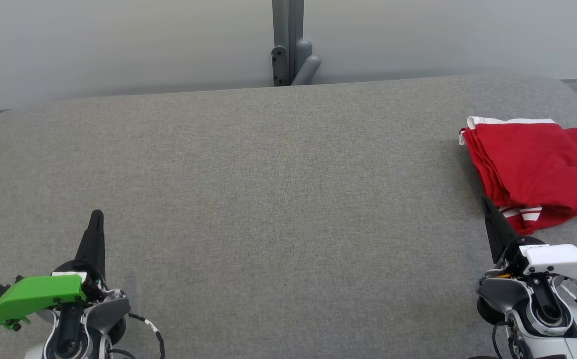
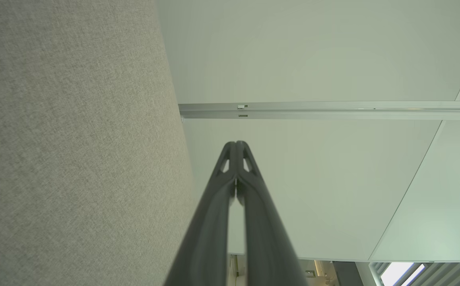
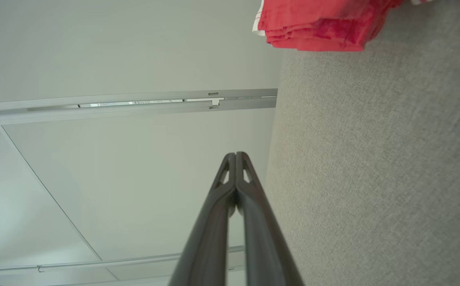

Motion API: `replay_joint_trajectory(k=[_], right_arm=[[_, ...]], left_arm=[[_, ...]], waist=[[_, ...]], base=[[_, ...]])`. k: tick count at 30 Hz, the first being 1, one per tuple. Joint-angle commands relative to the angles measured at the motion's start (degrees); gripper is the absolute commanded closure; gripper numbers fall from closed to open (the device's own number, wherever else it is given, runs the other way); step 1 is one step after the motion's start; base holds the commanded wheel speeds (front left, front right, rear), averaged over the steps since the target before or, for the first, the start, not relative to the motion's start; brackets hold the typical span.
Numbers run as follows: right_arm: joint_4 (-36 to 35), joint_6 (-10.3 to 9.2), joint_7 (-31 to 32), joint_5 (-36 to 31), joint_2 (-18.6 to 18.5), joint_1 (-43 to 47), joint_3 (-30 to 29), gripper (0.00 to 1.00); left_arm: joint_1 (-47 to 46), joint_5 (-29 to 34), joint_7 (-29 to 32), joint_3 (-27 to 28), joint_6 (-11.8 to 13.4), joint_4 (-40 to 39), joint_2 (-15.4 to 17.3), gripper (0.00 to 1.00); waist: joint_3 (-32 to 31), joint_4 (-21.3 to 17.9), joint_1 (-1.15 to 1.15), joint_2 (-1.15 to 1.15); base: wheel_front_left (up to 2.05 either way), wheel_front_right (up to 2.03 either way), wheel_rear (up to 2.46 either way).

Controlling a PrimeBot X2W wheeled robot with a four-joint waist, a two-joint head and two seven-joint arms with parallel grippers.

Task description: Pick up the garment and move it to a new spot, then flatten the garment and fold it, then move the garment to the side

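The garment (image 1: 532, 169) is red with white stripes and lies folded in a layered stack at the right edge of the grey table (image 1: 268, 199). In the right wrist view the garment (image 3: 317, 24) shows at the top, apart from the fingers. My right gripper (image 1: 485, 203) is shut and empty, its tip just in front of the garment's striped corner. My left gripper (image 1: 96, 215) is shut and empty at the lower left, far from the garment. Both pairs of fingers meet at the tips, seen as the left gripper (image 2: 236, 143) and the right gripper (image 3: 236, 154).
A grey post with a bracket (image 1: 290, 55) stands behind the table's far edge against a pale wall. The table's fabric surface (image 2: 74, 159) stretches wide between the two grippers.
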Motion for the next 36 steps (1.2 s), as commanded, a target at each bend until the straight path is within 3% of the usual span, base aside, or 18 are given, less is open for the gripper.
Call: replay_joint_trajectory(k=[1,36], right_arm=[[-0.3,0.02,-0.1,0.2,-0.2,0.2,0.1,1.00],[-0.3,0.02,-0.8,1.1,-0.9,0.3,1.0,1.00]], left_arm=[[-0.7,0.0,0.3,0.1,0.1,0.0,0.3,1.00],[-0.7,0.0,0.3,0.0,0.1,0.0,0.3,1.00]], waist=[[0.0,0.0,0.00,0.00],[0.0,0.0,0.00,0.00]], base=[[0.00,0.00,0.00],[0.00,0.00,0.00]])
